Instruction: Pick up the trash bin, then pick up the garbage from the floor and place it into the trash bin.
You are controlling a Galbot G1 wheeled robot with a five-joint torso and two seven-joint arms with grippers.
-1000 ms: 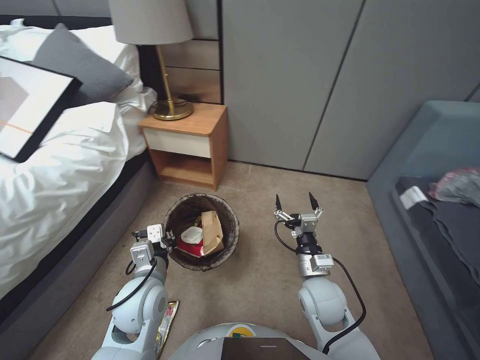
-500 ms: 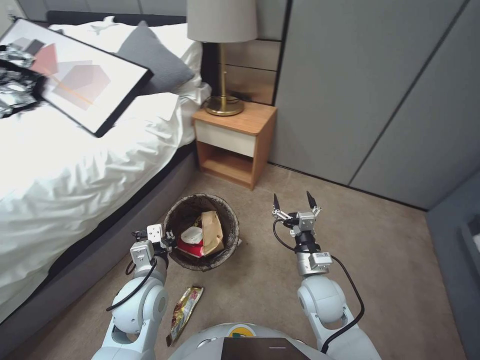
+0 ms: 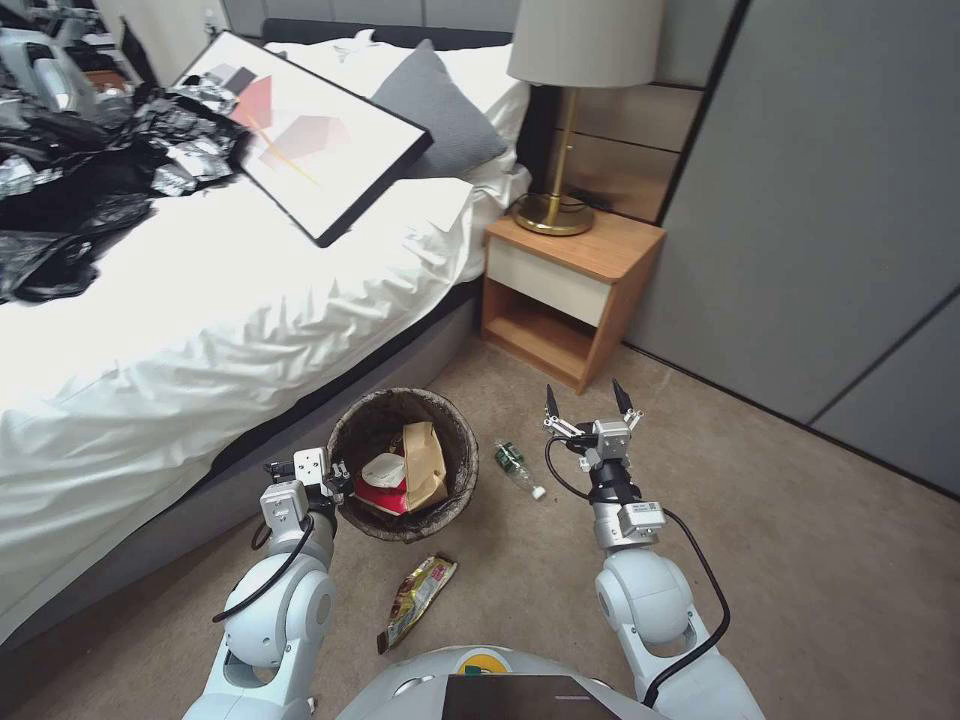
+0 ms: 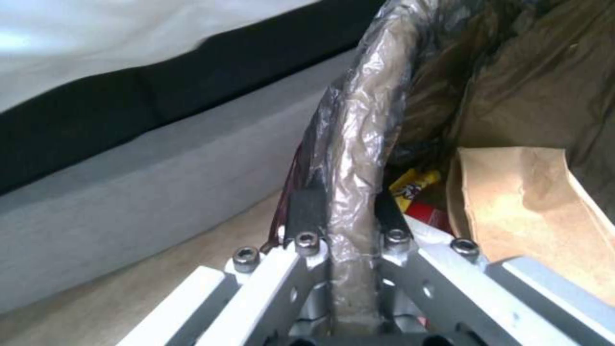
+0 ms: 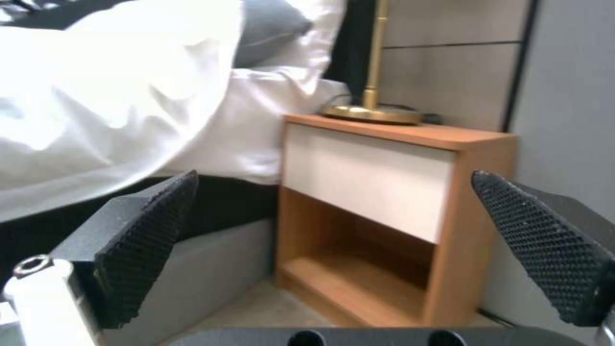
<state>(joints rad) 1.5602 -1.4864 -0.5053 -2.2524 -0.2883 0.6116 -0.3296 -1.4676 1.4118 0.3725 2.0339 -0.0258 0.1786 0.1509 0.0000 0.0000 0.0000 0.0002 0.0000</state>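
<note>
Swung round with the robot's turn, the head view now takes in a green-labelled plastic bottle [image 3: 519, 468] on the carpet right of the trash bin [image 3: 404, 464], and the yellow wrapper [image 3: 418, 600] at lower centre is seen whole; relative to the robot the bin is unmoved. Two pieces are thus judged left to collect. The bottle's long axis runs diagonally, cap toward lower right. The bin's lined rim is pinched by the left gripper [image 4: 346, 216] at lower left. The right gripper [image 3: 590, 406] hovers beside the bottle, fingers spread wide.
</note>
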